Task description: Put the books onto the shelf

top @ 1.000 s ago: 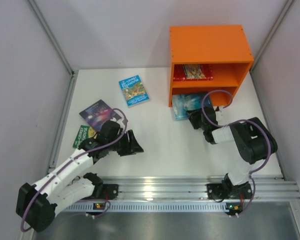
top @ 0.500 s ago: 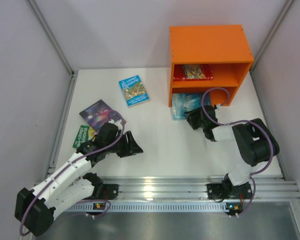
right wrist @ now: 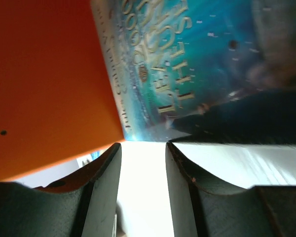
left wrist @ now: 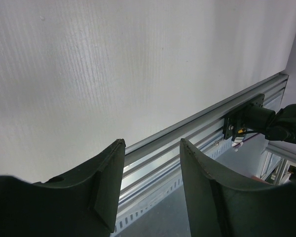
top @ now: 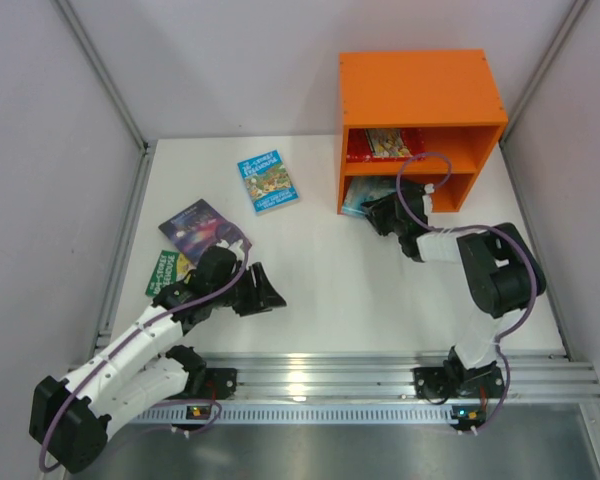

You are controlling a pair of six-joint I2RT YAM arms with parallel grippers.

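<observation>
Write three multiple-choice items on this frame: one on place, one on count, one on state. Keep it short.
1. Where is the red-bordered book? A) upper compartment of the shelf B) lower compartment C) on the table
2. How many books lie on the table left of the shelf? A) one B) three C) five
3. The left gripper is: A) shut on a book B) open and empty C) out of view

Answers: 1 A, it lies inside the upper opening. 2 B, the light-blue book, purple starry book and green book. 3 B, only the metal rail and the grey area beyond it show between its jaws in the left wrist view.
</observation>
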